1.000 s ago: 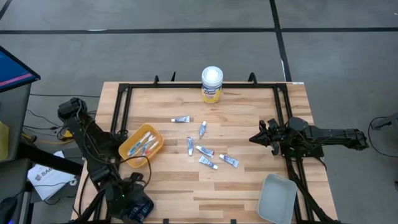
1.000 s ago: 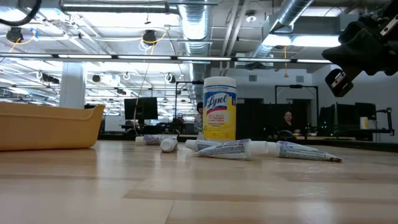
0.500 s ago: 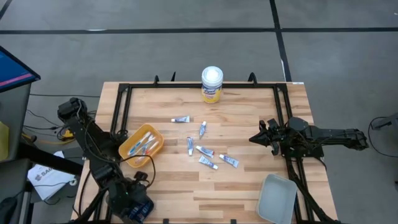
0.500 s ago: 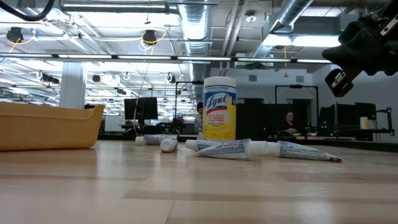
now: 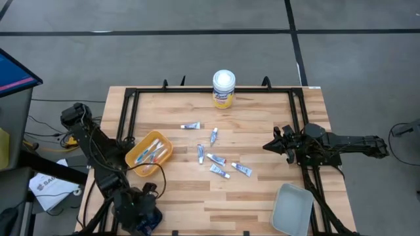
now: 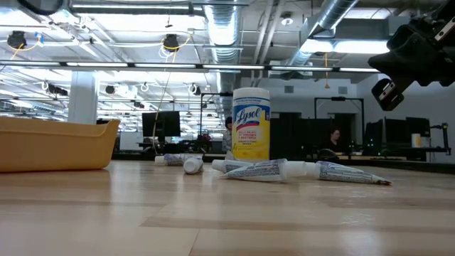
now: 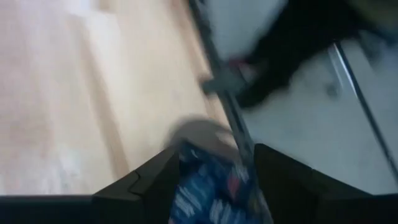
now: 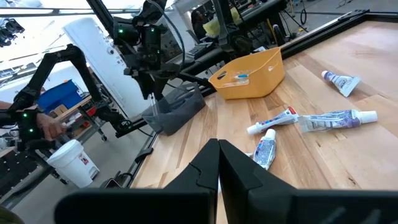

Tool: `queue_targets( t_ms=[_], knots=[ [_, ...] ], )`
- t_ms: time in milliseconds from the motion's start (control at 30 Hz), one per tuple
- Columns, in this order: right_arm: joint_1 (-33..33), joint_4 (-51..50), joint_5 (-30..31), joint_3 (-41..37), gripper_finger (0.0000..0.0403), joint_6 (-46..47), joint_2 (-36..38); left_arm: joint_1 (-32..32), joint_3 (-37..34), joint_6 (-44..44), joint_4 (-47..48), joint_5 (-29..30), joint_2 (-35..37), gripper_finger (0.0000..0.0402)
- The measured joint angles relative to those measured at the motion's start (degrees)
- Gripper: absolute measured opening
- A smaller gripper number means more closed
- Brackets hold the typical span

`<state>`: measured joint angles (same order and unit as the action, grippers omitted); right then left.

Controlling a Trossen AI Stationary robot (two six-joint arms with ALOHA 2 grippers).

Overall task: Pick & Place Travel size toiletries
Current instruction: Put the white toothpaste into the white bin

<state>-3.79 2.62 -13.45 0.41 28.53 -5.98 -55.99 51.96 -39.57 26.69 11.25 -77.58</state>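
Several small white tubes [image 5: 216, 158] with blue and red marks lie flat mid-table, also in the right wrist view [image 8: 339, 118]. A yellow tray [image 5: 149, 152] holds several blue-white items. My left gripper [image 5: 134, 211] is over the table's near left corner with nothing between its fingers. In the right wrist view it stands above a grey container [image 8: 177, 106]. My right gripper [image 5: 266, 146] hovers shut and empty to the right of the tubes, high above the table [image 6: 387, 89]. My left gripper is part open and empty; a navy-blue item with white and red marks [image 7: 208, 186] is beyond its two fingers [image 7: 155, 180]. The view is blurred, so I cannot tell what the item is.
A tall yellow canister with a white lid [image 5: 224, 88] stands at the far edge. A grey bin [image 5: 292, 206] sits at the near right corner. A black frame [image 5: 128, 118] runs along the table's left, far and right sides. Bare wood lies in the near middle.
My left gripper has shifted a little to the right and up at the near left corner; its wrist view is blurred by motion. The tubes, the tray and my right arm have kept still.
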Motion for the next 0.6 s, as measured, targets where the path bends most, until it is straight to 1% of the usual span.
queue_targets(
  t_ms=[100, 167, 233, 300, 367, 433, 467, 500, 567, 600],
  knots=[
    [0.0, 0.0, 0.0, 0.0, 0.0, 0.0, 0.0, 1.6, 0.0, -9.0, 0.5, 10.8, 2.1, 0.0208],
    [0.0, 0.0, 0.0, 0.0, 0.0, 0.0, 0.0, 2.9, 0.0, -9.8, 0.1, 18.3, 4.9, 0.0195],
    [0.0, 0.0, 0.0, 0.0, 0.0, 0.0, 0.0, 3.2, 0.0, -6.3, 0.1, 26.6, 8.5, 0.0169],
    [0.0, 0.0, 0.0, 0.0, 0.0, 0.0, 0.0, 3.1, 0.0, 0.2, -1.2, 33.1, 13.3, 0.0129],
    [0.0, 0.0, 0.0, 0.0, 0.0, 0.0, 0.0, 3.1, 0.0, 6.3, -2.2, 37.6, 18.6, 0.0078],
    [0.0, 0.0, 0.0, 0.0, 0.0, 0.0, 0.0, 3.2, 0.0, 8.9, -2.7, 41.3, 24.4, 0.0026],
    [0.0, 0.0, 0.0, 0.0, 0.0, 0.0, 0.0, 3.2, 0.0, 9.2, -2.9, 42.9, 27.7, 0.0014],
    [0.0, 0.0, 0.0, 0.0, 0.0, 0.0, 0.0, 3.2, 0.0, 9.2, -2.9, 44.0, 30.7, 0.0011],
    [0.0, 0.0, 0.0, 0.0, 0.0, 0.0, 0.0, 3.2, 0.0, 9.8, -3.2, 44.6, 37.0, 0.0009],
    [0.0, 0.0, 0.0, 0.0, 0.0, 0.0, 0.0, 3.2, 0.0, 11.0, -3.5, 43.9, 39.7, 0.0006]
  ],
)
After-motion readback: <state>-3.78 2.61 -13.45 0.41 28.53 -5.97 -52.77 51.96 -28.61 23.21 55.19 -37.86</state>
